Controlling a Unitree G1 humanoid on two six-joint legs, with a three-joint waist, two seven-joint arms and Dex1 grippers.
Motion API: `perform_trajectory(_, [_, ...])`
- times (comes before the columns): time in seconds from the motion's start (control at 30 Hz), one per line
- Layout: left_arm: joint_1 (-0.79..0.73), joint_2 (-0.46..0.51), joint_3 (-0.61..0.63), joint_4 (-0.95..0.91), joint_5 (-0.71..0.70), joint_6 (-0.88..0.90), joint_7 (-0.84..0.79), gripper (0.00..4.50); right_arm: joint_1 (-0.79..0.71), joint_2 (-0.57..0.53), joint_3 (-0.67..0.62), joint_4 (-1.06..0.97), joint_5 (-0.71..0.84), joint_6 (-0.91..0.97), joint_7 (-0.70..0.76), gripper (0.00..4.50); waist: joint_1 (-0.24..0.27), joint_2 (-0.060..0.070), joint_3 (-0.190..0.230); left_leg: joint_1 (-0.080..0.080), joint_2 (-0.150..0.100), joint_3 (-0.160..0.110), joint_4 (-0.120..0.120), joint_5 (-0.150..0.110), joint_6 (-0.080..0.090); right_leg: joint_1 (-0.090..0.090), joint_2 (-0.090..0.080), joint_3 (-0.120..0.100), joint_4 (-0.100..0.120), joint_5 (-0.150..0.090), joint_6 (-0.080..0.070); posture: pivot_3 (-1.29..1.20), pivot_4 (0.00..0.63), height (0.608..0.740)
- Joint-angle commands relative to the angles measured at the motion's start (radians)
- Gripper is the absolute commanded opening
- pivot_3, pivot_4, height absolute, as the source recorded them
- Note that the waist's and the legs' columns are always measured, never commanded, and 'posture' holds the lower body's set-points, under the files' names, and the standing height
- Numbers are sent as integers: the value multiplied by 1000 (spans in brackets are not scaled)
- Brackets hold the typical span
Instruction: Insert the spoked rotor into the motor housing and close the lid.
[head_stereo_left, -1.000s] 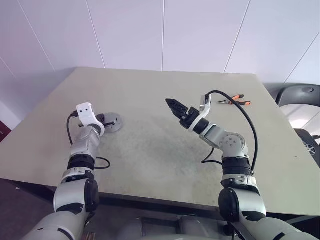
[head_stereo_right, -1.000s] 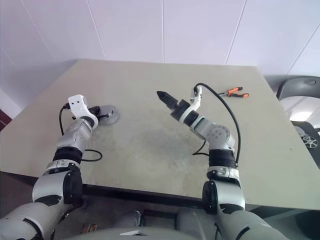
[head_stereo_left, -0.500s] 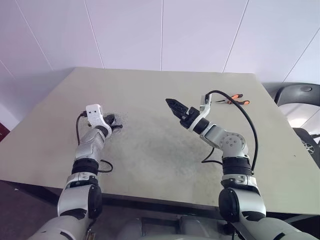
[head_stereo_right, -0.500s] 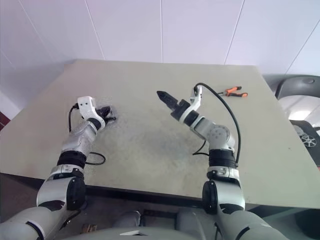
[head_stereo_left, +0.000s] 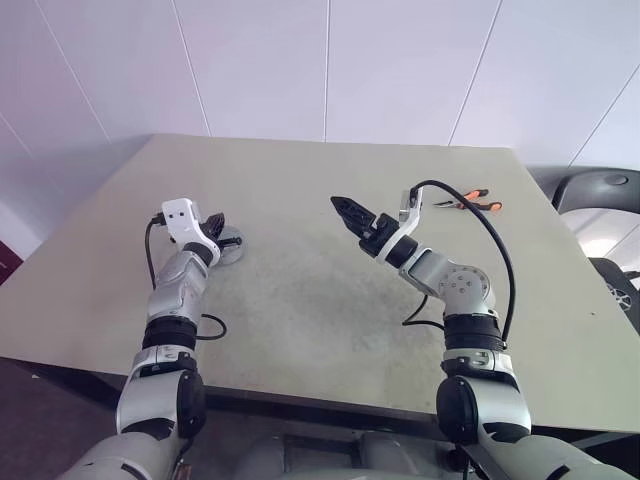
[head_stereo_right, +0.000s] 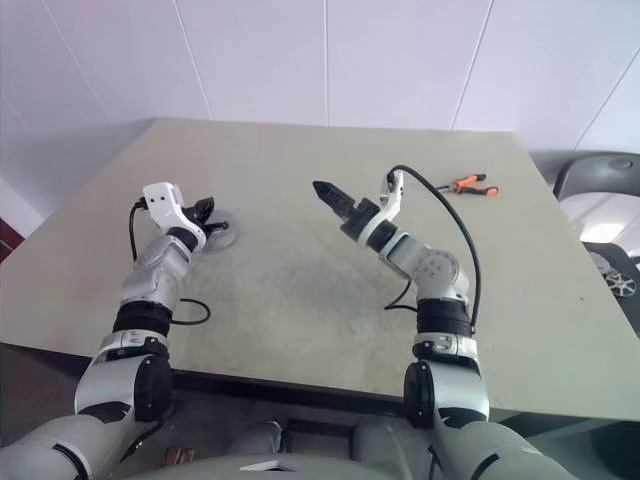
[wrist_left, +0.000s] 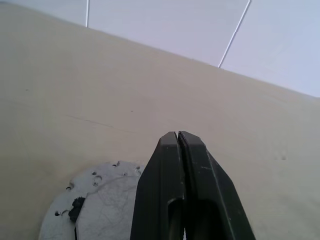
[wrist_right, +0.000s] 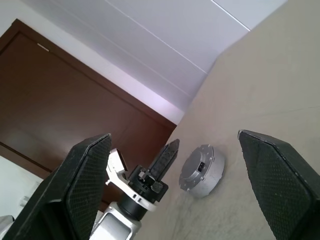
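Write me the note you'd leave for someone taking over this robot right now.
Left hand: shut, holding nothing, right by the motor housing.
Right hand: open, empty, raised over the middle of the table.
Housing: lying flat on the table's left side, plain silver cover on top.
Done, apparently: assembly looks closed.
Left: check that the lid is seated; the rotor inside can't be confirmed.

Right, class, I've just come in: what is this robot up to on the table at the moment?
The robot's left gripper is shut, empty, and sits just above a round silver-grey motor unit lying flat on the table. The right gripper hangs open in mid-air over the middle of the table, holding nothing. Orange-handled pliers lie untouched near the far right edge. The lid seems on.
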Motion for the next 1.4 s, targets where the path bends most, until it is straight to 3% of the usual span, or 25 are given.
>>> perform_trajectory(0.03, [-22, 16, 0, 24, 12, 31, 35, 85, -15, 1, -5, -48, 11, -8, 6, 4232, 0, 0, 0, 0, 0, 0, 0, 0, 0, 0, 0, 0, 0, 0, 0, 0, 0, 740])
perform_trajectory(1.23, [-60, 2, 16, 121, 5, 124, 111, 85, -18, -1, -1, -44, 6, -3, 8, 4232, -1, 0, 0, 3, 0, 0, 1, 0, 0, 3, 0, 0, 1, -2, 2, 0, 0, 740])
perform_trajectory(1.4, [-37, 1, -22, 46, 52, -59, 73, 85, -18, -4, 4, -45, -6, -19, 13, 4232, -1, 0, 0, 4, 0, 0, 0, 0, 0, 4, 0, 0, 0, -2, 2, 0, 0, 740])
